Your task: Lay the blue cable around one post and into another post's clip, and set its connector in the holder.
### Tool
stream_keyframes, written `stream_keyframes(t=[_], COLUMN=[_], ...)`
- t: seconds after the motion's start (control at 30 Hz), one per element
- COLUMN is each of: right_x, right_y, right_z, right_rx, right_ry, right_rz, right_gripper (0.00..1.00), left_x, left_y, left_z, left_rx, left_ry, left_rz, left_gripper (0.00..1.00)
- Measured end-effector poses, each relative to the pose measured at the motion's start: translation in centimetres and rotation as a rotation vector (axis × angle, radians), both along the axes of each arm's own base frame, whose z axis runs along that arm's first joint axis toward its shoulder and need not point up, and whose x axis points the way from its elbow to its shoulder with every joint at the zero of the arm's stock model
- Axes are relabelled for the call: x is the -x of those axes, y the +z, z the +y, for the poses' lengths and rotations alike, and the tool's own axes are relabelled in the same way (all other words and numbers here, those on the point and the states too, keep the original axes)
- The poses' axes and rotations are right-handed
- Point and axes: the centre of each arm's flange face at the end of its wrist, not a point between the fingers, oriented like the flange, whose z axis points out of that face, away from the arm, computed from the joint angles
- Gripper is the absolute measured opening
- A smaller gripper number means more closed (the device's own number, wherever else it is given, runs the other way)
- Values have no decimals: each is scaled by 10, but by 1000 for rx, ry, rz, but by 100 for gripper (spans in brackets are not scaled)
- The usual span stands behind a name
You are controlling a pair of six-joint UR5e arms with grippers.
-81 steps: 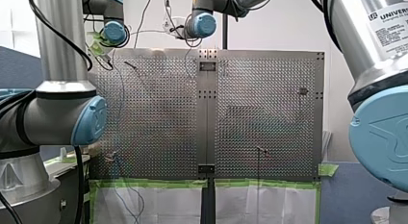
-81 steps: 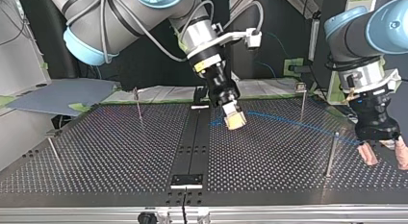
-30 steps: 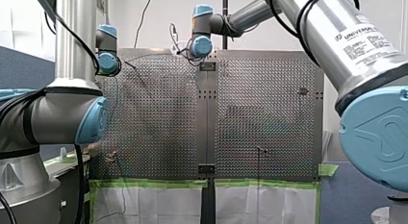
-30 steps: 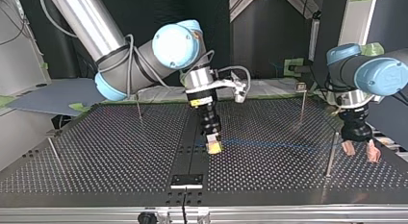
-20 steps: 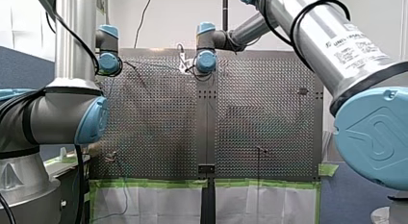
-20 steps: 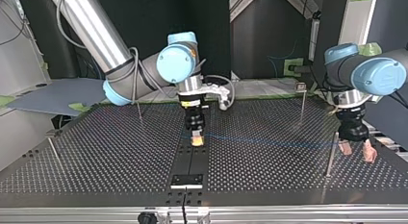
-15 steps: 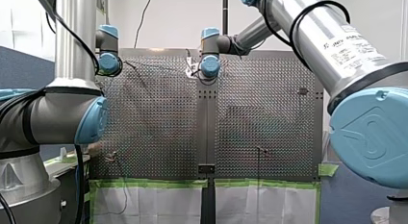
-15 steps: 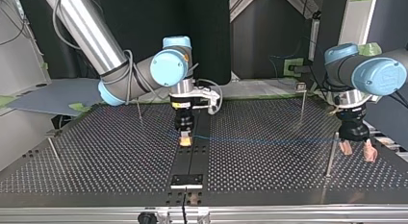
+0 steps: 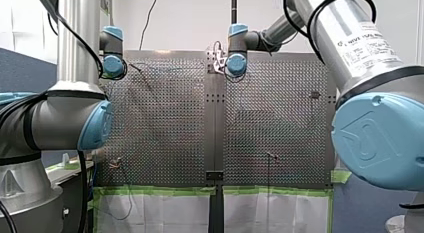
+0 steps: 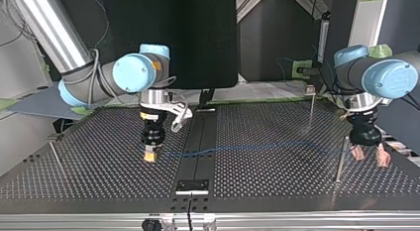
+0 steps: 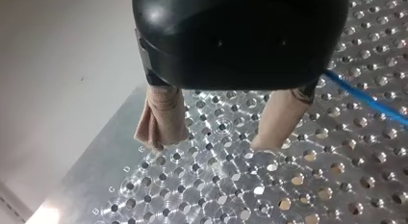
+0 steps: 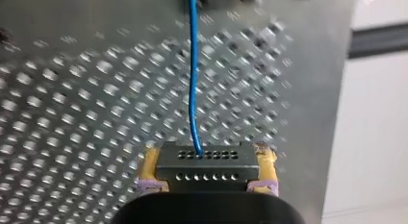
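Blue cable (image 10: 257, 147) stretched low over the perforated surface (image 10: 277, 186), as the top view shows it. One end enters a black connector (image 12: 207, 166), clamped between the yellow pads (image 12: 148, 165) of my right arm's jaws at that view's left. The cable crosses the dark centre strip (image 10: 198, 159) and reaches a thin post (image 10: 340, 161) at the right; whether the two touch cannot be made out. Just beside that post my left arm's jaws stand apart, beige pads (image 11: 161, 119) empty, above the surface.
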Motion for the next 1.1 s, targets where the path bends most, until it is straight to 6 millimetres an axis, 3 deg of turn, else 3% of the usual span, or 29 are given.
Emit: stream_keyframes(t=[0.4,0.5,0.67,0.87,1.1], right_x=[64,77,93,116,162], right_y=[35,33,-1,-57,-131], right_z=[-24,-31,-52,-78,-106], right_rx=[70,75,52,13,-51], right_ry=[16,21,22,7,-111], right_rz=[-152,-176,-171,-131,-132], right_gripper=[0,0,0,0,0], left_x=[0,0,0,0,0], left_y=[-1,-1,-1,-1,-1], left_z=[-8,-9,-10,-11,-11], left_rx=[3,3,2,0,-1], left_ry=[-19,-22,-22,-23,-22], left_rz=[1,0,1,2,3], left_gripper=[100,100,100,100,100])
